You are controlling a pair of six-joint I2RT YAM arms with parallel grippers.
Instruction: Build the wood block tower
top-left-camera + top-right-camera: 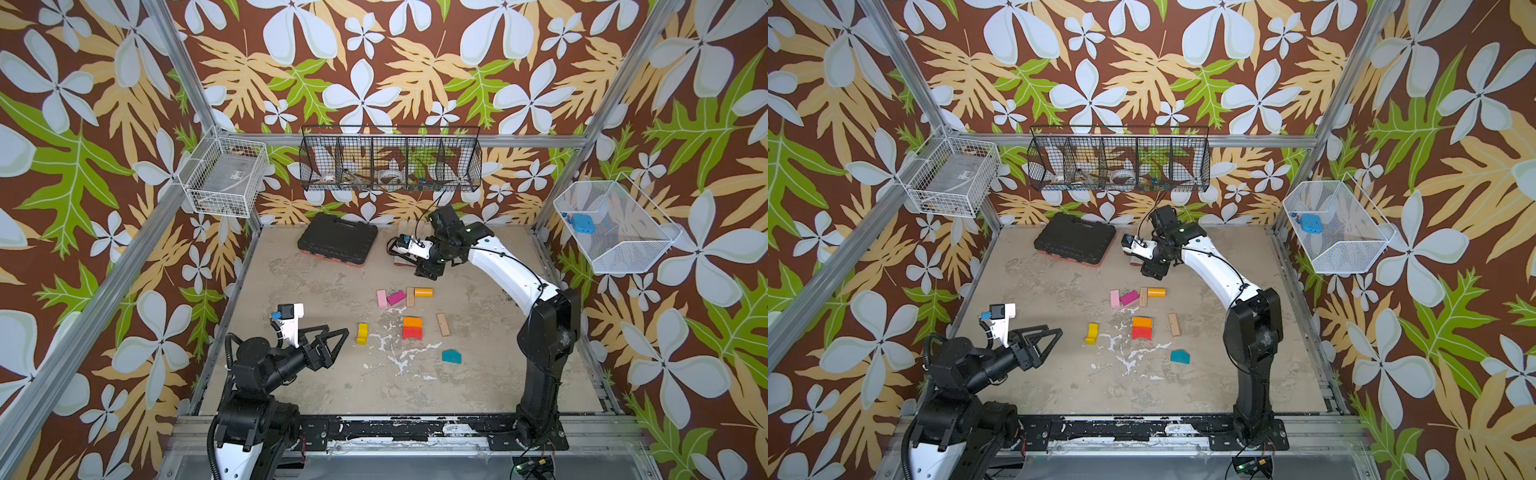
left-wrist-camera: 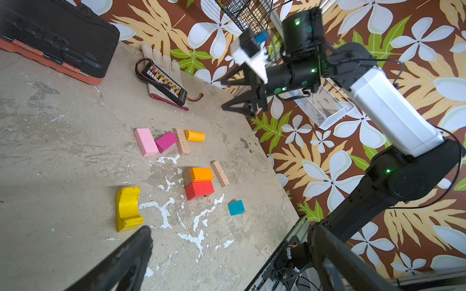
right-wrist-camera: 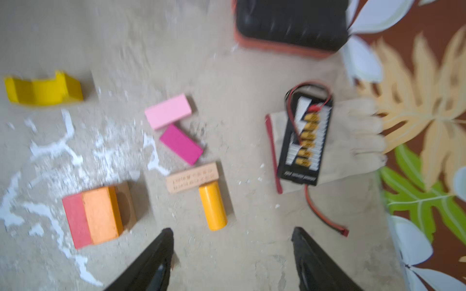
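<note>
I judge the tower barely begun: the orange rectangular wood block (image 1: 412,321) touches the red wooden arch (image 1: 411,333), the other wood blocks (image 1: 381,298) lie scattered, both arms' jaws released, empty.

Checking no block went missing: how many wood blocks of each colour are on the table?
Pink block: 1
Magenta block: 1
Red block: 1
Orange block: 1
Yellow arch and yellow cylinder: 2
Teal block: 1
Plain wood blocks: 3
Total: 10

The left arm (image 1: 266,365) and right arm (image 1: 511,266) have black joints, white shells and thin black cables. The left pincer (image 1: 336,329) and right pincer (image 3: 232,231) carry black triangular fingers (image 3: 151,264).
</note>
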